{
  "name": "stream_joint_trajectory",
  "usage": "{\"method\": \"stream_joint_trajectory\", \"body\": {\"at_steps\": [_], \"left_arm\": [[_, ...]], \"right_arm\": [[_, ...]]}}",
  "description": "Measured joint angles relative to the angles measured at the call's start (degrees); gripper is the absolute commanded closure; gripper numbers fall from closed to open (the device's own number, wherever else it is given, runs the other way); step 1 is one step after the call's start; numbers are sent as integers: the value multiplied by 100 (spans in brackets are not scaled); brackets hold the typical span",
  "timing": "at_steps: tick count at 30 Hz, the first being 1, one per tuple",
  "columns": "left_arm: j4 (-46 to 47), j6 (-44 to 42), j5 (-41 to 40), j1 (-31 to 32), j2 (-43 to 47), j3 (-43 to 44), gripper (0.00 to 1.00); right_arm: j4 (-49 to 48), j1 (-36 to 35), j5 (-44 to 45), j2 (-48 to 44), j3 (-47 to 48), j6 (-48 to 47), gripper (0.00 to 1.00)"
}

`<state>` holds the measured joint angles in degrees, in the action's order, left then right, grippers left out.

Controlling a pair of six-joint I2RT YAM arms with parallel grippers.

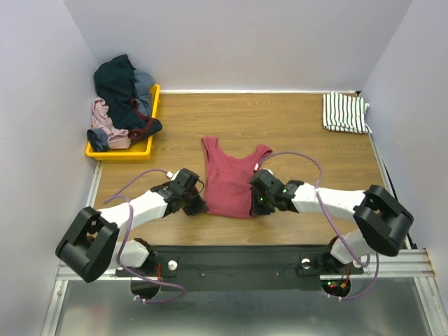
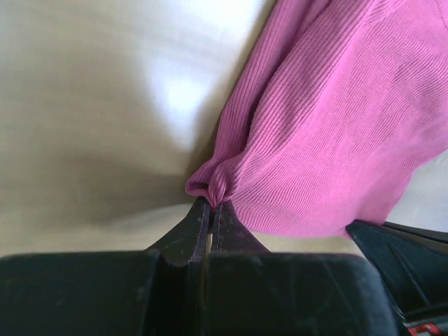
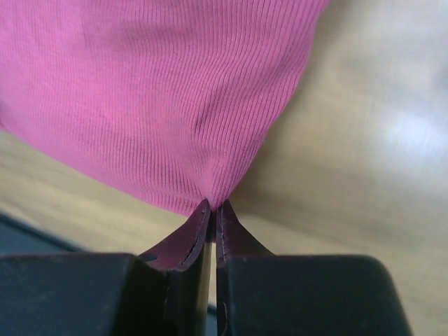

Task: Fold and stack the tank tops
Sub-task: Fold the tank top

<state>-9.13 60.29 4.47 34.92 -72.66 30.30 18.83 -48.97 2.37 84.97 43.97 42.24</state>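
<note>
Red ribbed tank top [image 1: 227, 183] lies flat by the near edge of the table [image 1: 294, 126], left end effector [image 2: 210, 204] and right end effector [image 3: 212, 204] each clamped on 1 hem corner.

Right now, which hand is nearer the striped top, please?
Right. The right hand, pinching the red top, sits left of and nearer than the striped top; the left hand, pinching its other corner, is farther left.
</note>
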Motion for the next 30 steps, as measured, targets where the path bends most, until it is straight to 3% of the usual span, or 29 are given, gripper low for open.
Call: {"method": "stream_joint_trajectory", "body": {"at_steps": [4, 5, 8, 12, 19, 30], "left_arm": [[-369, 188, 133, 247, 463, -203, 100], [-433, 223, 170, 264, 568, -249, 96], [-603, 236, 225, 273, 765, -306, 82], [-761, 127, 286, 273, 927, -306, 68], [-1169, -138, 273, 273, 1388, 177, 63], [-1257, -658, 173, 273, 1467, 664, 68]], "right_arm": [[186, -293, -85, -400, -378, 306, 81], [225, -328, -96, -509, -457, 382, 77], [387, -354, -81, -754, -538, 553, 49], [603, -352, 26, -837, -396, 584, 37], [929, -273, 472, -822, 452, 424, 37], [1019, 1779, 1248, -136, 1663, -363, 44]]}}
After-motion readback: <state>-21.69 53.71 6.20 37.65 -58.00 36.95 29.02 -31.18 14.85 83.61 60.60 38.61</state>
